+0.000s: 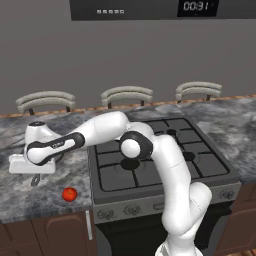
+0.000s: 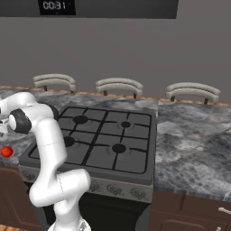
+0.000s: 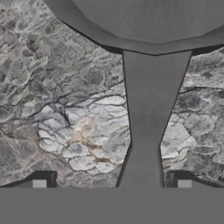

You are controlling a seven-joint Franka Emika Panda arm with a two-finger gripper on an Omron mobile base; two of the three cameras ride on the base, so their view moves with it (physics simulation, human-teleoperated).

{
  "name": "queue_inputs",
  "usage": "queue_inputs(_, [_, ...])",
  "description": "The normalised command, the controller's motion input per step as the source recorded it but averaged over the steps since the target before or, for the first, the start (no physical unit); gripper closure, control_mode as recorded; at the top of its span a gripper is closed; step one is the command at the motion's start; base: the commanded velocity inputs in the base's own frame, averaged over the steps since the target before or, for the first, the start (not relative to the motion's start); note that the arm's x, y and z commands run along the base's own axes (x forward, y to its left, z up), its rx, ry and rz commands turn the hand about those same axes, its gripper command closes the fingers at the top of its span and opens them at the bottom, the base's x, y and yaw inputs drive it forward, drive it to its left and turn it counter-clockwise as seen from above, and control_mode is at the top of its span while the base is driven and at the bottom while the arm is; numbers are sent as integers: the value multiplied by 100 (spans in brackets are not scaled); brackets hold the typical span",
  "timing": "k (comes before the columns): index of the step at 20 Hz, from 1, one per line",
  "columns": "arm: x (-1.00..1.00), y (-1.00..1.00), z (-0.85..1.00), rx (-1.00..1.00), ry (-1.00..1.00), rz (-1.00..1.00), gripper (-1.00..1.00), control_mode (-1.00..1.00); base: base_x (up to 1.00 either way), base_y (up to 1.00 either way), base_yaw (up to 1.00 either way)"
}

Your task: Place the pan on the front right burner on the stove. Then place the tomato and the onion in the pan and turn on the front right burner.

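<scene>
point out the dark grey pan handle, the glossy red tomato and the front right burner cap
dark grey pan handle [image 3: 148, 118], hand view, on the handle's flat middle
glossy red tomato [image 1: 69, 194], left base view, on its centre
front right burner black cap [image 2: 119, 148], right base view, on the cap's top

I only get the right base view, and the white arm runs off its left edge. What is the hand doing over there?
Observer: The gripper hangs over the counter left of the stove, just above a dark pan.
Operator: Has it grabbed the pan?
Observer: No. It is open, with the pan's handle lying between its finger tips, not clamped.
Operator: And the tomato?
Observer: The tomato lies on the counter nearer the front edge, apart from the handle.
</scene>
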Motion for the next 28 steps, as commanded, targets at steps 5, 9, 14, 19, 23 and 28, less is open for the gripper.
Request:
queue_inputs(5, [0, -1, -14, 0, 0, 0, -100, -100, 0, 0, 0])
queue_inputs(9, [0, 0, -22, 0, 1, 0, -100, -100, 0, 0, 0])
queue_inputs(14, [0, 0, -10, 0, 1, 0, -100, -100, 0, 0, 0])
queue_inputs(19, [0, 0, 0, 0, 0, 0, -100, -100, 0, 0, 0])
queue_inputs(23, [0, 0, 0, 0, 0, 0, 100, -100, 0, 0, 0])
queue_inputs(28, [0, 0, 0, 0, 0, 0, 100, -100, 0, 0, 0])
